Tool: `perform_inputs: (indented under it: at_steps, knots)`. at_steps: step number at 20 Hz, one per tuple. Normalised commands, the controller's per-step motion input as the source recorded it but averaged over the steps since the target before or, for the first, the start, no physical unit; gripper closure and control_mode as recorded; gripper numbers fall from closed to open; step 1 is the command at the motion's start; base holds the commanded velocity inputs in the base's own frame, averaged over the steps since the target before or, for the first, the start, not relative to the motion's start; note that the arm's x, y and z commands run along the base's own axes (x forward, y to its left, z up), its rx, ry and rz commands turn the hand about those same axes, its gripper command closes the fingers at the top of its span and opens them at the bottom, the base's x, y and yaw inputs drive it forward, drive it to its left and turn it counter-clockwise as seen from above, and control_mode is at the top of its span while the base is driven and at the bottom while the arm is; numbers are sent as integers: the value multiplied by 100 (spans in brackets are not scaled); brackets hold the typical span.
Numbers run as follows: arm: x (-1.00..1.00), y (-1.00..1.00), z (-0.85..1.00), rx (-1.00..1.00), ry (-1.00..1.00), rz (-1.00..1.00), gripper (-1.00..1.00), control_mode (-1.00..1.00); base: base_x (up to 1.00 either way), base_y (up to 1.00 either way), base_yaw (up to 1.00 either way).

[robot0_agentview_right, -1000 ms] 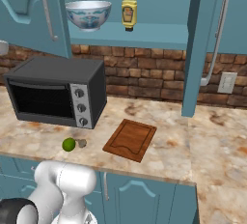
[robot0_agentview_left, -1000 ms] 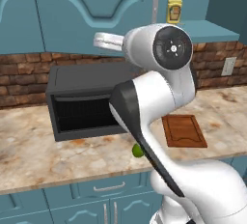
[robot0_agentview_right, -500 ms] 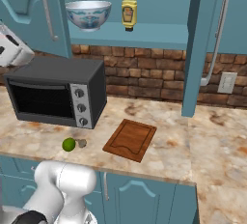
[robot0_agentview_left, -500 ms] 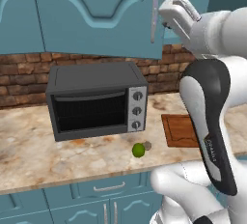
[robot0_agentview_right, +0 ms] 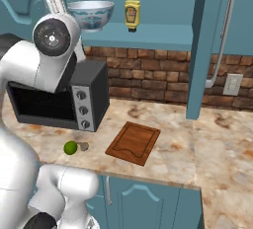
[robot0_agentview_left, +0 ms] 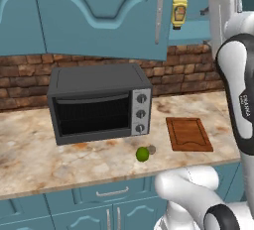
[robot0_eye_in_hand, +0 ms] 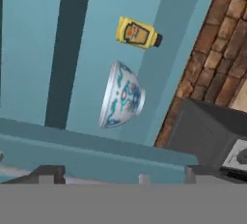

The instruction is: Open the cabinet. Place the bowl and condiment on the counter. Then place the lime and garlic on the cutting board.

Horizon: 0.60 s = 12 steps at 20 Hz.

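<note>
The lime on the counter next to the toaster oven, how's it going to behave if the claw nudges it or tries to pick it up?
The lime looks round and smooth, so a nudge would probably roll it across the flat counter. It appears small and rigid, likely light, but its curved skin could slip between flat fingers. The garlic sits right beside it and might get bumped.

A white bowl [robot0_eye_in_hand: 121, 97] patterned in blue and red is seen, beside a yellow condiment bottle [robot0_eye_in_hand: 137, 33] with a dark cap. A green lime [robot0_agentview_right: 70, 147] and a brown cutting board [robot0_agentview_right: 133, 142] are shown on the speckled beige counter [robot0_agentview_right: 207, 149].
</note>
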Motion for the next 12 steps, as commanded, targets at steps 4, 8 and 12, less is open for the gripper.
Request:
perform_inputs:
  at_steps: [4, 8, 12]
  knots:
    - [100, -37, 0, 29, 21, 15, -100, -100, 0, 0, 0]
    - [100, 2, 0, 22, 29, 34, -100, -100, 0, 0, 0]
    - [98, 22, 0, 12, 24, 49, -100, -100, 0, 0, 0]
